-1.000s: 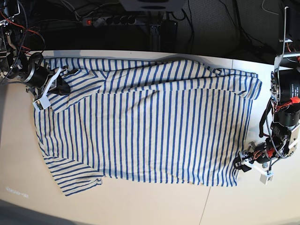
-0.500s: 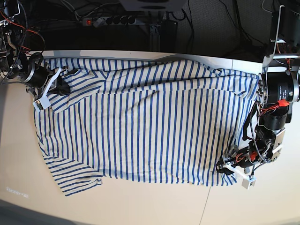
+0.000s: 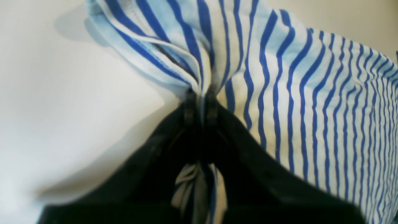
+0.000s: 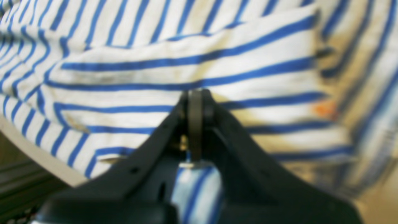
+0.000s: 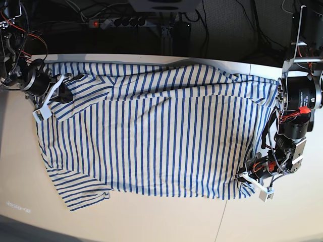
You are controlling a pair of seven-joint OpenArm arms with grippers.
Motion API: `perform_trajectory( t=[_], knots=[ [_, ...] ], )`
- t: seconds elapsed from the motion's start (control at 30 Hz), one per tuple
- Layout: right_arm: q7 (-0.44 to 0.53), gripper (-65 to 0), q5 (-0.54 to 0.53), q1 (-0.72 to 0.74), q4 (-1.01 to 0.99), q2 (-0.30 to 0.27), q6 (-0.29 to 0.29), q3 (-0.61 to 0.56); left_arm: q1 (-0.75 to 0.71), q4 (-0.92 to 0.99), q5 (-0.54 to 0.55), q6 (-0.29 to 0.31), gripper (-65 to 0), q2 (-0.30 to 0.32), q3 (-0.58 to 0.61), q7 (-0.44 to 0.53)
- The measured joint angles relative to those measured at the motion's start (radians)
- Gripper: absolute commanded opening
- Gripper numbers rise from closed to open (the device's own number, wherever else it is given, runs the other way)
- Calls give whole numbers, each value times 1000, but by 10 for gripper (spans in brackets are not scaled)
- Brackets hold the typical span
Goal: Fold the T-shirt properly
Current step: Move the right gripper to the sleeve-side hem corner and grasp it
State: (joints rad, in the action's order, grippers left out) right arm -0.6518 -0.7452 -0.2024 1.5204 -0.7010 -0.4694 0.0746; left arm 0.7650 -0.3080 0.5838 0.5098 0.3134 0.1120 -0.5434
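The T-shirt (image 5: pixel 151 131) lies spread across the pale counter (image 5: pixel 151 222), white with thin blue stripes running across its width as seen from the base view. Its body covers most of the counter's middle, one short sleeve sticks out toward the near left corner, and the far edge runs along the counter's back rim. The cloth is mostly flat, with shallow wrinkles near the far left and a bunched ridge along the right side.

At the right end, the left gripper (image 5: pixel 246 177) has its black jaws pressed together on the hem corner. In the left wrist view the left gripper (image 3: pixel 200 93) pinches a gathered fold of the T-shirt (image 3: pixel 311 109), the stripes fanning out from the jaw tips, and a strip of cloth shows between the jaws lower down. The corner is lifted slightly off the counter (image 3: pixel 62 109) there, with a shadow beneath.

At the far left, the right gripper (image 5: pixel 64 94) is in the air above the shoulder area near the neck. From the right wrist view the right gripper (image 4: pixel 195 96) is closed, tips meeting, with striped cloth visible between the jaws behind the tips; the T-shirt (image 4: pixel 186 62) fills that blurred view, folded over itself in a flat flap.

Behind the counter, a power strip (image 5: pixel 121 22) and cables lie in the dark.
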Motion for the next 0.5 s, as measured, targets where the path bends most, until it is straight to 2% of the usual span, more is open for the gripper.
perform_trajectory(
  t=[0.27,0.5],
  knots=[
    [1,-650,-34,102,35,-2,0,175,18,-16,-6,44,-650,-6,0,-102],
    [-5,-650,-8,331,-245,0,-1,189,17,-93,-13,50,-650,-10,1,-159]
  ],
)
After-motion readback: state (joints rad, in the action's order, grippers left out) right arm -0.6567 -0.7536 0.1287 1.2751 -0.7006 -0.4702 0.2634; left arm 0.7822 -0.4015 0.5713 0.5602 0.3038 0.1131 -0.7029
